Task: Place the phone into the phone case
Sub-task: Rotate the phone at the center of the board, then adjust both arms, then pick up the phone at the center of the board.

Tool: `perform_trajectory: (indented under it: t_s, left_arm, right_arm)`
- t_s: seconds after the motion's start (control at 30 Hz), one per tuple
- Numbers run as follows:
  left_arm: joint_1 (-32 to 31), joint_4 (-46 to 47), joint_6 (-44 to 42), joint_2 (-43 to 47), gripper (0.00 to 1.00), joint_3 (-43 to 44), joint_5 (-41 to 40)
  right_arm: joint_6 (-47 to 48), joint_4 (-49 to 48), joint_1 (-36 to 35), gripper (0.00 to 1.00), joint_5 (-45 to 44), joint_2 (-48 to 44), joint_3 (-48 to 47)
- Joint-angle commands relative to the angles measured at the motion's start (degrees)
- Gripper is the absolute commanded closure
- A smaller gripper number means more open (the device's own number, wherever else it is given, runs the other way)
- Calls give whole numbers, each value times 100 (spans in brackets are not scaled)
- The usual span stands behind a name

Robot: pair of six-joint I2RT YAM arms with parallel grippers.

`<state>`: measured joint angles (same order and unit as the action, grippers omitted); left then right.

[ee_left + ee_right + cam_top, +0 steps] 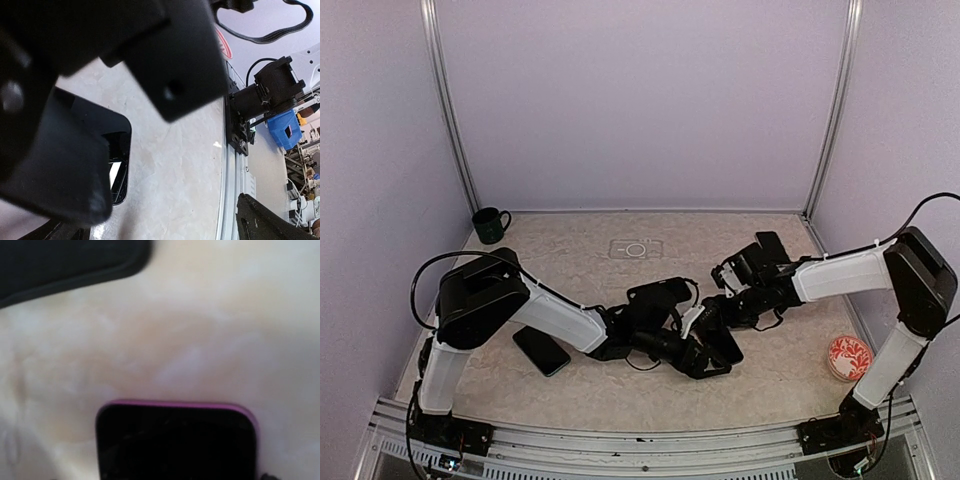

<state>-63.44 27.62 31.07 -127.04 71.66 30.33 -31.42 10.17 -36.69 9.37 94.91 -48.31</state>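
Closest to us, the left gripper (145,150) is filling its own wrist view, its black fingers (165,65) standing wide apart and gripping nothing. Below them a black phone is lying on the marble-patterned table (770,390). We are judging it to be a phone from its flat, glossy screen and the reflections in it.

From above, we are seeing another phone (542,350) lying flat and alone on the left of the table, well apart from both grippers. The right gripper (718,308) is hovering near the left one at the table's middle. Its fingers are not showing in its wrist view, but we are reading it as open and empty. That view is showing a black pink-rimmed slab (175,445) on the table, and we cannot tell what it is.

We are expecting the phone to handle as a thin, stiff, glossy slab: light, slippery on its faces and breakable at the glass. Lying flat, it is offering little to pinch, so we are favouring a hold across its narrow width, on the two long edges near the middle. The case is looking soft and bendy at the rim. We are thinking it needs pinning at one end while the phone is pressed in corner first.
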Motion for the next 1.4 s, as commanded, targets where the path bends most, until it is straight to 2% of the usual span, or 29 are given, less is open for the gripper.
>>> perform_trajectory:
  t_s: [0.0,0.13,0.43,0.6,0.83,1.1,1.37]
  left_arm:
    - [-30,251,70,-77,1,-91,114]
    - [-37,346,114,-3,1,-197,120]
    - [-36,456,49,870,1,-1028,-13]
    - [52,377,-23,1800,1,-1778,-291]
    - [340,242,-16,3024,1,-2554,-669]
    - [552,-88,-103,3764,1,-2815,-909]
    - [713,-186,-100,4194,1,-3045,-1087]
  right_arm:
    - [315,-113,-65,15,841,78,-134]
    - [337,-117,-72,15,904,111,-199]
    - [837,621,-41,12,-283,-336,-459]
    - [1031,533,-36,1,-746,-913,-128]
    - [890,-1079,-96,1,-893,-1633,1374]
    - [1133,-3232,-582,1,-1421,-2082,2729]
    - [1324,-4798,-993,1,-1635,-1503,3498]
